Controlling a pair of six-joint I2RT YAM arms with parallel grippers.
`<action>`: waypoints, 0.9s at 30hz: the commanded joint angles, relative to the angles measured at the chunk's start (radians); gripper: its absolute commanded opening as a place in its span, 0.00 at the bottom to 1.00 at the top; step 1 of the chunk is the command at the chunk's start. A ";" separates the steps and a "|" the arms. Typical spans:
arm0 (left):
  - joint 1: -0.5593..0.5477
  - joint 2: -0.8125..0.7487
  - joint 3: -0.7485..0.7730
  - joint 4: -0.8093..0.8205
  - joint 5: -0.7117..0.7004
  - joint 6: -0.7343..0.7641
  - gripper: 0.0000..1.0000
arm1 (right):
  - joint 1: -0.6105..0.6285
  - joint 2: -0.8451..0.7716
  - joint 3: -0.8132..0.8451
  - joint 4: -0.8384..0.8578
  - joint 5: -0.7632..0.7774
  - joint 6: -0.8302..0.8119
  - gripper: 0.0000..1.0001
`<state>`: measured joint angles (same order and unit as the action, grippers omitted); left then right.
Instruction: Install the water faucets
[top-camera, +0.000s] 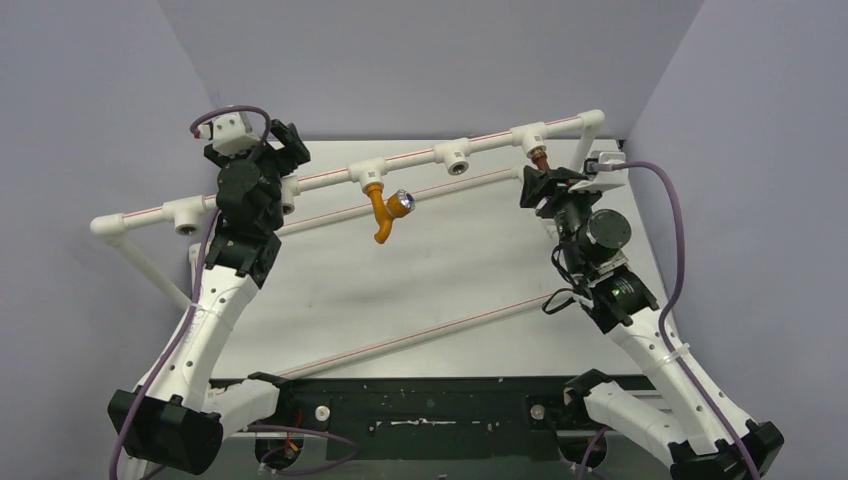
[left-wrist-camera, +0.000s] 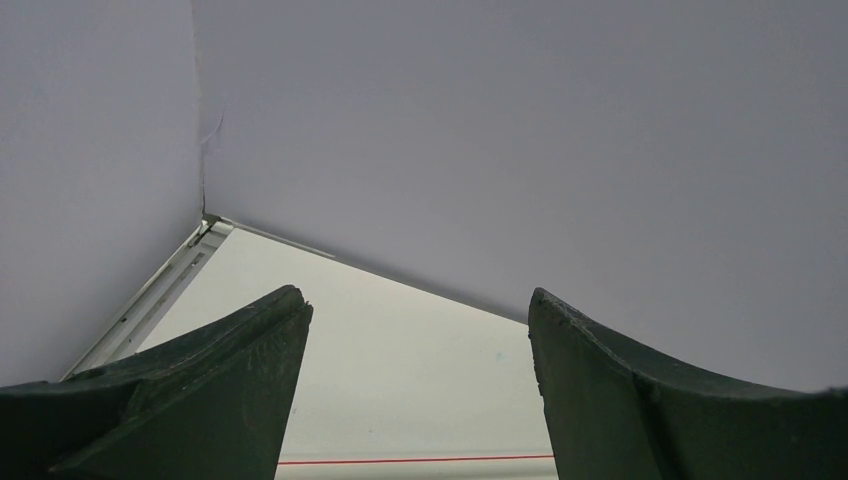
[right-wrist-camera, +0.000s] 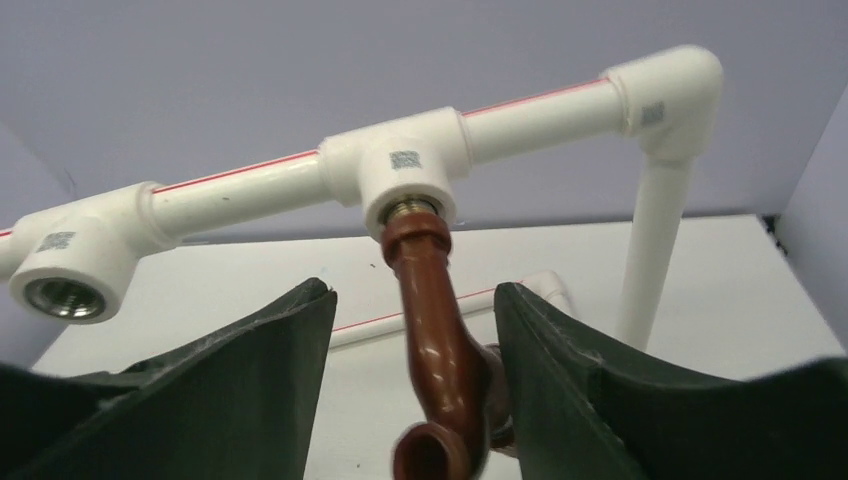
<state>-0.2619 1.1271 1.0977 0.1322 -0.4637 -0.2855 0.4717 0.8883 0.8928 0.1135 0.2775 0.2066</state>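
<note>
The orange-yellow faucet (top-camera: 380, 212) with a silver knob hangs from a T socket (top-camera: 367, 172) of the white pipe frame, spout down. The dark red-brown faucet (top-camera: 541, 157) sits in the right T socket (right-wrist-camera: 405, 165); in the right wrist view the faucet (right-wrist-camera: 435, 340) hangs between my fingers. My right gripper (top-camera: 545, 185) (right-wrist-camera: 415, 290) is open around it, with a gap on the left side and the right finger close to or touching it. My left gripper (top-camera: 290, 140) (left-wrist-camera: 418, 297) is open and empty by the left part of the top pipe.
An empty T socket (top-camera: 457, 155) (right-wrist-camera: 65, 290) sits between the two faucets, and another (top-camera: 188, 215) at the frame's left end. A red-striped pipe (top-camera: 420, 335) of the frame's base lies slantwise on the white table (top-camera: 480, 260). Purple walls close in on three sides.
</note>
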 joint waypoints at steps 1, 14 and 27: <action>-0.016 0.058 -0.083 -0.284 0.024 0.000 0.78 | 0.016 -0.041 0.098 0.055 -0.102 -0.025 0.71; -0.016 0.059 -0.083 -0.285 0.023 0.001 0.78 | 0.017 -0.171 0.037 -0.060 -0.207 -0.429 0.86; -0.017 0.060 -0.083 -0.284 0.024 0.002 0.78 | 0.017 -0.158 -0.144 0.129 -0.136 -0.613 0.76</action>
<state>-0.2626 1.1286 1.0985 0.1310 -0.4618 -0.2855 0.4854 0.7048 0.7673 0.1078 0.0914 -0.3279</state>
